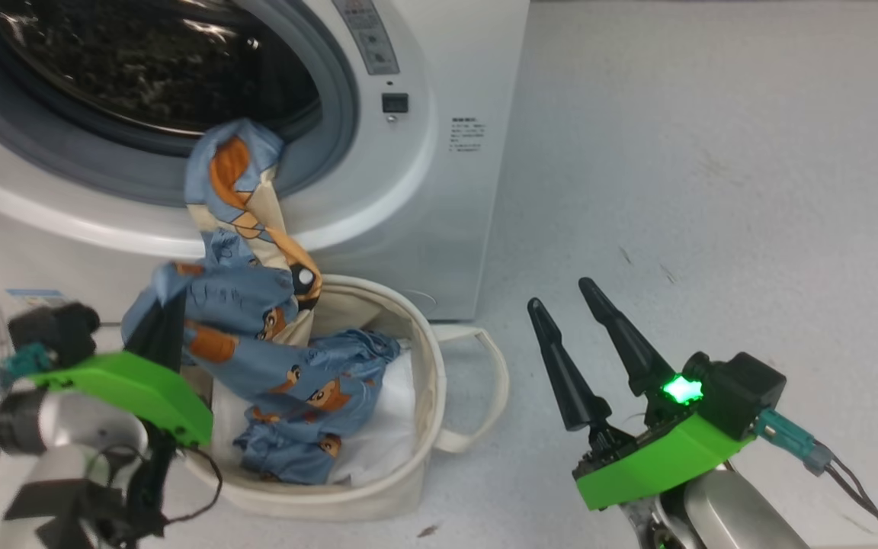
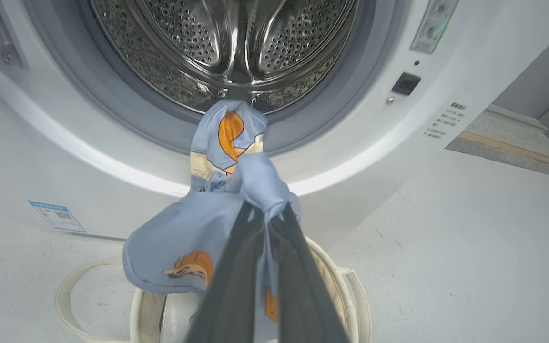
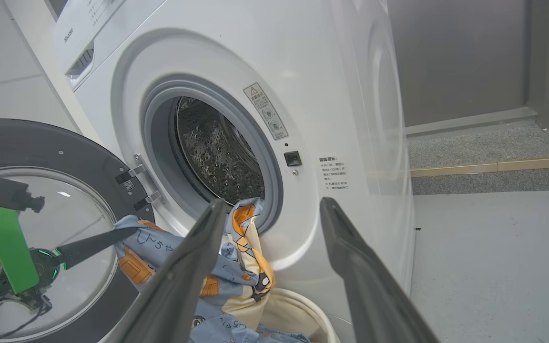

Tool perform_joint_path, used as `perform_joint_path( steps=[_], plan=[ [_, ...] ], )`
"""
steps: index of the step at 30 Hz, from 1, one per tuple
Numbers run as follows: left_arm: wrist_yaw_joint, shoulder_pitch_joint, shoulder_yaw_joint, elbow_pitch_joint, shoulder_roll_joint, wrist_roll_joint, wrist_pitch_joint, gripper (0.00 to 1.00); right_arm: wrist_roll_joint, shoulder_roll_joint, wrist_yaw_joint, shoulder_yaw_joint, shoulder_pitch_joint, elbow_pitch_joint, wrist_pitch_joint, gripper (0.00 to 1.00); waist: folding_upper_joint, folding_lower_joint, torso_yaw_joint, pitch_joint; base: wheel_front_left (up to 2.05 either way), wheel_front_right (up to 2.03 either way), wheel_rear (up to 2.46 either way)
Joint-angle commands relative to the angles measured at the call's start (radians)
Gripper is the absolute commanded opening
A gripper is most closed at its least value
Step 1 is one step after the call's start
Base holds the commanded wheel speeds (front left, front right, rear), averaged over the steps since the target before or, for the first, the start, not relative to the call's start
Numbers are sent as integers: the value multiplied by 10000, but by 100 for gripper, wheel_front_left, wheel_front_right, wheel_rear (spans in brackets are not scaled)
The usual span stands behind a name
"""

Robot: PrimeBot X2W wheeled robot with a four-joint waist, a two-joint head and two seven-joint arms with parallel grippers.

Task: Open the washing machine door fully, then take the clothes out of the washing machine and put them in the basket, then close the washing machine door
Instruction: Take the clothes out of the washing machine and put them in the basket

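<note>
Clothes [image 1: 256,305] trail from the washing machine [image 1: 447,191] mouth into the basket [image 1: 378,313] in the head view; I'd draw them back and down steadily (no jerking) so the tail slips free. Left wrist view: the left gripper [image 2: 266,209] pinches a blue fold at its tips. Right wrist view: the right gripper [image 3: 272,202] stands spread, empty, fabric beyond it.

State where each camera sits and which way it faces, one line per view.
Head view: on the head, looking down at the basket and washing machine; left tool shut on the clothes, right tool open.
Left wrist view: left wrist, looking along its fingers into the drum.
Right wrist view: right wrist, looking between its fingers at the machine's front and open washing machine door.
Shared: all show the clothes hanging from the drum.
</note>
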Motion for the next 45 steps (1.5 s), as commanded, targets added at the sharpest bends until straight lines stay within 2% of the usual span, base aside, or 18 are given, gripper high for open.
perform_joint_path(
  steps=[1, 10, 15, 19, 24, 26, 27, 30, 31, 32, 33, 39, 45],
  plan=[
    [-128, -572, 339, 310, 112, 113, -392, 0, 3, -19, 75, 163, -342, -328, -124, 100, -1, 1, -179, 244, 0, 0, 0],
    [-951, -1950, -145, 5786, -838, 474, -2636, 0, -228, -191, 75, -13, -616, -506, -124, 100, -1, 1, -983, 1482, 0, 0, 0],
    [-1286, -2919, -300, 8365, -1226, 522, -3268, 0, -386, -214, 75, -220, -704, -675, -124, 100, -1, 1, -1507, 2315, 0, 0, 0],
    [-1443, -3611, -218, 9770, -1380, 408, -3607, 0, -497, -185, 75, -386, -760, -865, -124, 100, -1, 1, -1865, 2952, 0, 0, 0],
    [-1472, -4272, -209, 10743, -1361, 448, -3946, 0, -624, -148, 75, -565, -801, -996, -124, 100, -1, 1, -2053, 3529, 0, 0, 0],
    [-1457, -4389, -237, 10935, -1390, 490, -4033, 10, -650, -130, 75, -593, -811, -1002, -124, 100, -1, 1, -2025, 3583, 0, 0, 0],
    [-1474, -4427, -272, 10991, -1420, 529, -4070, 23, -665, -125, 75, -598, -818, -993, -124, 100, -1, 1, -1992, 3581, 0, 0, 0],
    [-1544, -4457, -353, 11071, -1505, 606, -4123, 28, -686, -114, 75, -598, -831, -971, -124, 100, -1, 1, -1878, 3506, 0, 0, 0],
    [-1570, -4461, -389, 11100, -1535, 644, -4140, 49, -691, -111, 75, -575, -846, -957, -124, 100, -1, 1, -1821, 3450, 0, 0, 0],
    [-1589, -4463, -399, 11120, -1563, 661, -4156, 94, -693, -110, 75, -550, -865, -939, -124, 100, -1, 1, -1757, 3381, 0, 0, 0],
    [-1605, -4465, -377, 11126, -1600, 650, -4168, 100, -687, -113, 75, -518, -885, -919, -124, 100, -1, 1, -1690, 3304, 0, 0, 0],
    [-1759, -4219, -392, 10761, -1782, 820, -4189, 100, -568, -105, 75, -326, -942, -690, -124, 100, -1, 1, -1270, 2704, 0, 0, 0],
    [-1914, -3544, -260, 9368, -1680, 1264, -4191, 100, -451, -131, 75, -344, -864, -463, -124, 100, -1, 1, -828, 2012, 0, 0, 0]
  ],
)
